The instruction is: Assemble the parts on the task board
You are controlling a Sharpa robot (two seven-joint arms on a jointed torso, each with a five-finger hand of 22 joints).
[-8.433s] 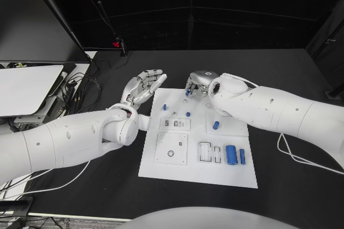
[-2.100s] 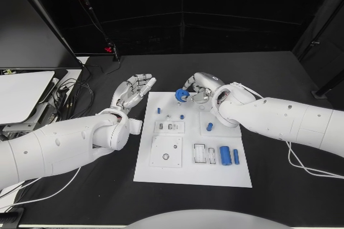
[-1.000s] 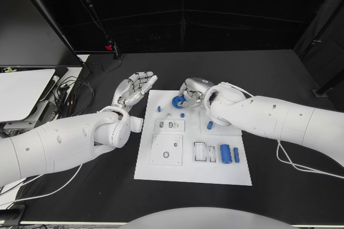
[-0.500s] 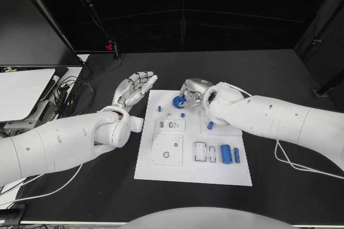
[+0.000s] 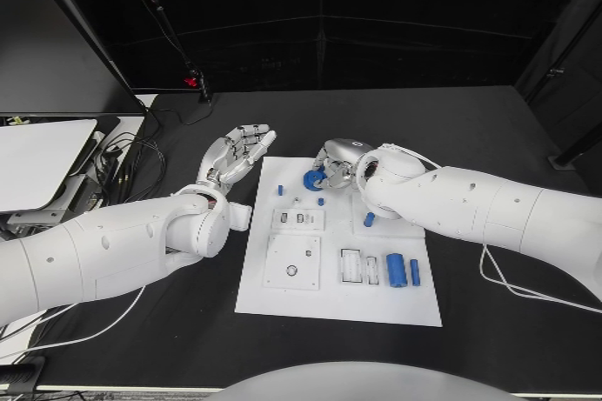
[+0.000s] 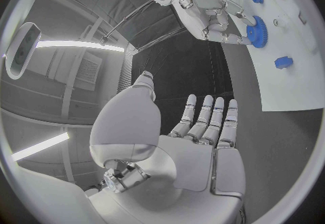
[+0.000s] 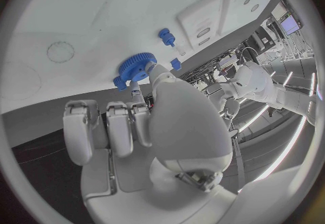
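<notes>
While my right hand pinches a blue gear low over the far end of the white task board, my left hand hovers empty, fingers spread, above the black bench just beside the board's edge. Cables trail at the bench's left; black curtains close the room behind.

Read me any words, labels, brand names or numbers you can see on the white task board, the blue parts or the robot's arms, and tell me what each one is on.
None can be read.
task board: plain white, only outlines and recesses, no lettering.
blue gear, held by the right hand: no marking visible.
left hand: no label legible.
</notes>
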